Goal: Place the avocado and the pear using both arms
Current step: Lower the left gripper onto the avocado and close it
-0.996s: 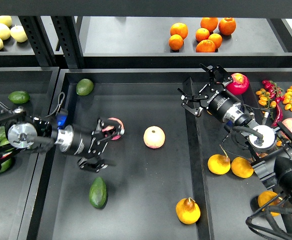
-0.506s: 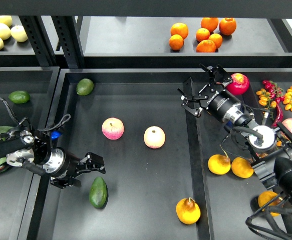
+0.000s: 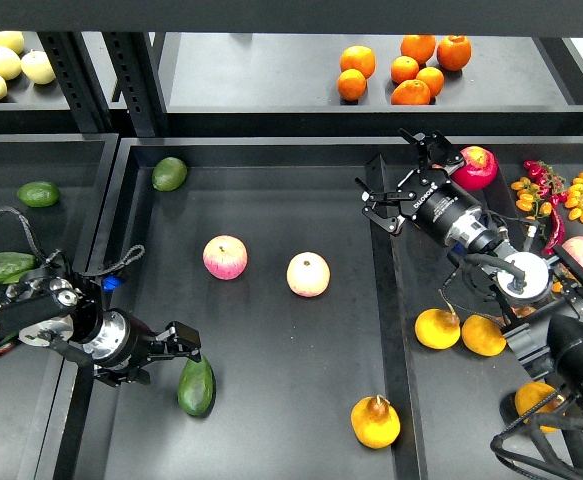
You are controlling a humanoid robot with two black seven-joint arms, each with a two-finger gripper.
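Observation:
The dark green avocado [image 3: 196, 386] lies at the front left of the middle black tray [image 3: 271, 200]. My left gripper [image 3: 167, 352] is open, low over the tray. Its fingers sit just above and left of the avocado's top, close to it, holding nothing. The yellow-orange pear [image 3: 375, 421] with a brown stem lies at the front right of the same tray, free. My right gripper [image 3: 389, 170] is open and empty, held over the tray's back right edge, far from the pear.
Two pink-and-yellow apples [image 3: 225, 257] [image 3: 308, 274] lie mid-tray. A rounder green avocado [image 3: 169, 173] sits at the back left. The right tray holds yellow-orange fruit [image 3: 437, 328], a red fruit [image 3: 477, 166] and small tomatoes. Oranges [image 3: 411, 70] sit on the shelf.
My left gripper has moved from beside the left apple down and to the left, and now sits next to the avocado. The right arm and all fruit have stayed in place.

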